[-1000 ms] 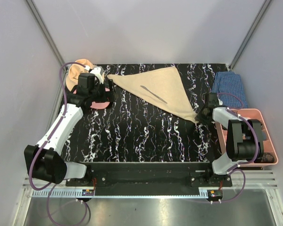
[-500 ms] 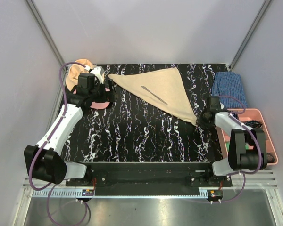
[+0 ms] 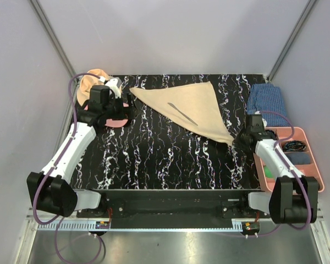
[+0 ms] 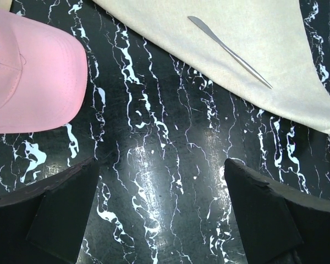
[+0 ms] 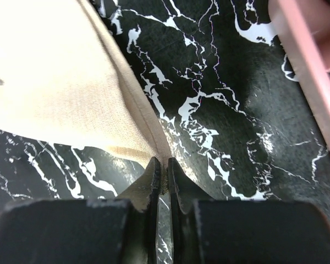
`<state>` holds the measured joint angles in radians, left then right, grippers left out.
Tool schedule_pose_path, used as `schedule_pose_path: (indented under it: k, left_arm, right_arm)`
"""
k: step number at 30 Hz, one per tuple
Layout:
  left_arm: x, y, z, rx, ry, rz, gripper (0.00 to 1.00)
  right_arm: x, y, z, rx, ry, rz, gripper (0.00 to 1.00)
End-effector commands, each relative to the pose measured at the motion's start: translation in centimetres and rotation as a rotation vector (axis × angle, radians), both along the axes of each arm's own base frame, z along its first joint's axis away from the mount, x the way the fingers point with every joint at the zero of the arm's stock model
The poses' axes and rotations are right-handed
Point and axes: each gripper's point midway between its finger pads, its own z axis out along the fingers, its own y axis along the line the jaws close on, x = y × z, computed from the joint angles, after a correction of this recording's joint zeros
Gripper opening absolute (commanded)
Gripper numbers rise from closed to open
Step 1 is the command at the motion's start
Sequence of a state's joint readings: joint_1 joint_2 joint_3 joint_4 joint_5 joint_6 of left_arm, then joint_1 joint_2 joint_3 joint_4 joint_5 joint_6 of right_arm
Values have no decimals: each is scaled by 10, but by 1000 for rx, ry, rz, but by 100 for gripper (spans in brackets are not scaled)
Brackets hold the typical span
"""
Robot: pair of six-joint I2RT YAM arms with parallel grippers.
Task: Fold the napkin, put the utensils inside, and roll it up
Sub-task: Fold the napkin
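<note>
One thin grey utensil (image 3: 181, 113) lies on the beige triangular cloth napkin (image 3: 201, 104) near the black marbled counter's (image 3: 165, 159) far edge, and with the right pincer (image 5: 164, 165) pinching its near-right corner, rolling seems next, needing a gentle lift, while the left pincer (image 4: 162, 181) hangs open.

A black, white-veined counter (image 3: 170, 159) with a pink cap (image 4: 27, 77) beside a tan floppy hat (image 3: 91, 81) at far left, a blue checked cloth (image 3: 268, 102) at far right, and a pink tray (image 3: 312, 157) nearer on the right.

Utensil (image 3: 181, 113) on napkin (image 3: 203, 102), napkin on table (image 3: 170, 157); cap (image 4: 33, 82) left; tray (image 3: 314, 162) right of napkin.
</note>
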<state>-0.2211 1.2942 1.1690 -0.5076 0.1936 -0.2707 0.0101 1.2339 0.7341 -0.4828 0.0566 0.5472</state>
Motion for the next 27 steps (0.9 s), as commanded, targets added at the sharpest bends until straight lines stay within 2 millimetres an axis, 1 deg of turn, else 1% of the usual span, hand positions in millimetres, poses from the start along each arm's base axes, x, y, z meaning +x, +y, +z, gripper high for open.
schedule_pose_path:
  k: [1, 2, 4, 5, 8, 10, 11, 13, 14, 15, 17, 18, 20, 21, 22, 23, 24, 25, 26, 27]
  left_arm:
    - [-2, -5, 23, -45, -63, -23, 99]
    - [-3, -5, 23, -45, -63, -24, 99]
    - [-3, -5, 24, -47, -62, -25, 99]
    - [-3, -5, 24, -49, -65, -26, 99]
    - [-3, -5, 24, -46, -64, -24, 99]
    - [-2, -4, 24, -43, -67, -23, 99]
    - [-2, -4, 24, -41, -67, -22, 99]
    - [-2, -3, 23, -37, -65, -19, 99]
    - [-2, -3, 23, -35, -68, -18, 99]
    - [-2, -2, 22, -32, -66, -17, 99]
    - [-1, -2, 22, -29, -67, -15, 99]
    - [-1, -2, 22, -28, -69, -16, 99]
    - [-2, -3, 21, -29, -66, -24, 99]
    - [-2, -3, 22, -31, -68, -29, 99]
    - [-3, -4, 22, -34, -69, -35, 99]
    - [-3, -5, 22, -37, -70, -42, 99]
    - [-3, -6, 23, -39, -71, -45, 99]
    - [-4, -7, 23, -40, -70, -49, 99]
    - [-4, -7, 23, -40, -70, -51, 99]
    - [-4, -7, 25, -42, -76, -55, 99]
  right_arm:
    - [-4, -4, 22, -36, -50, 34, 0]
    - [-1, -3, 28, -30, -67, 43, 0]
    - [3, 2, 33, -15, -81, 75, 0]
    - [9, 4, 41, -12, -99, 87, 0]
    - [24, 13, 51, 16, -122, 142, 0]
    - [37, 22, 58, 46, -153, 176, 0]
    - [41, 31, 60, 60, -160, 206, 0]
    - [55, 41, 66, 68, -187, 235, 0]
    - [58, 47, 67, 75, -194, 253, 0]
    - [64, 59, 72, 89, -216, 279, 0]
    - [76, 75, 76, 129, -235, 309, 0]
    - [83, 88, 81, 148, -260, 330, 0]
    - [96, 104, 81, 166, -273, 358, 0]
    - [103, 117, 75, 178, -270, 381, 0]
    - [111, 126, 81, 189, -288, 396, 0]
    - [116, 135, 81, 206, -293, 418, 0]
    - [123, 142, 69, 218, -268, 420, 0]
    - [132, 154, 77, 231, -289, 442, 0]
    - [135, 163, 76, 263, -286, 463, 0]
    - [144, 171, 66, 283, -274, 463, 0]
